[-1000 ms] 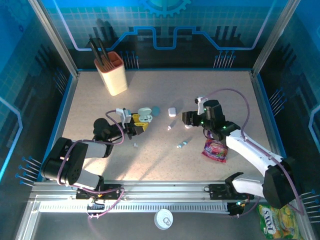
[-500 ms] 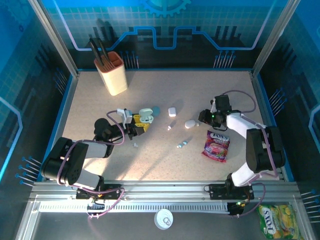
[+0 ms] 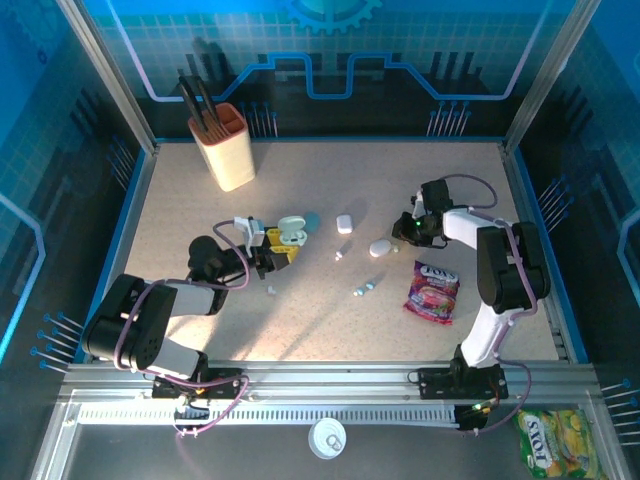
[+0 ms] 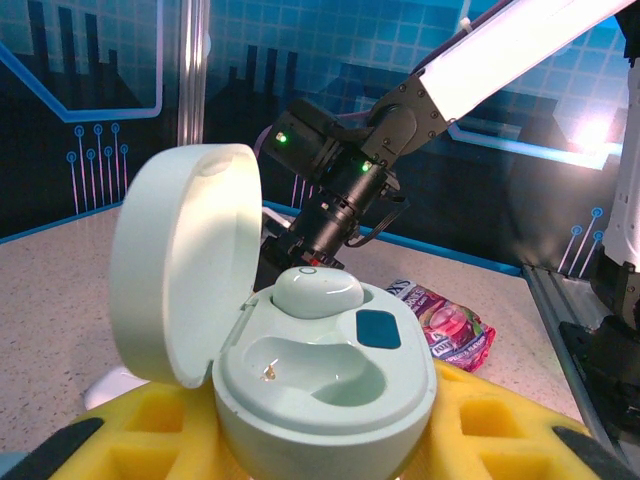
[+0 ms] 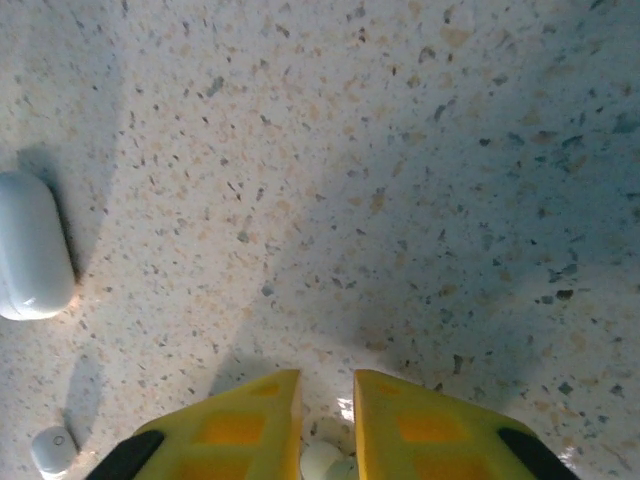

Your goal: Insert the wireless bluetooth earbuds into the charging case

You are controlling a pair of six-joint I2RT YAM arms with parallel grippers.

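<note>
In the left tool (image 3: 275, 250): charging case (image 4: 320, 370), clamped between the yellow pads, mouth up, lid thrown back to the tool's left; one earbud (image 4: 318, 290) seated in the socket farther from the tool; near socket (image 4: 300, 365) bare.

Right tool (image 5: 325, 385): closed to a narrow slit, tips low over the counter (image 5: 400, 150); small white bit (image 5: 322, 462) low in the slit; cannot tell whether pinched or merely lying beneath.

Relative to the right tool: loose earbud (image 5: 52, 448) just beside the left finger, outside the slit; closed white case (image 5: 30, 245) farther ahead and to the left, apart from the tips.

From above: pale-blue earbuds (image 3: 363, 289) between the two tools, nearer the right one, long axis roughly crosswise on the counter; another small bud (image 3: 270, 291) close by the left tool on its near side.

Judged: puts the fetch on the right tool, the left being taken up with the case; calls for opening and a shift to its own left to straddle the loose earbud; then a carry across to the left tool, well apart; asks for an approach over the seated earbud, since the bare socket lies on the side of the case away from the right tool.
</note>
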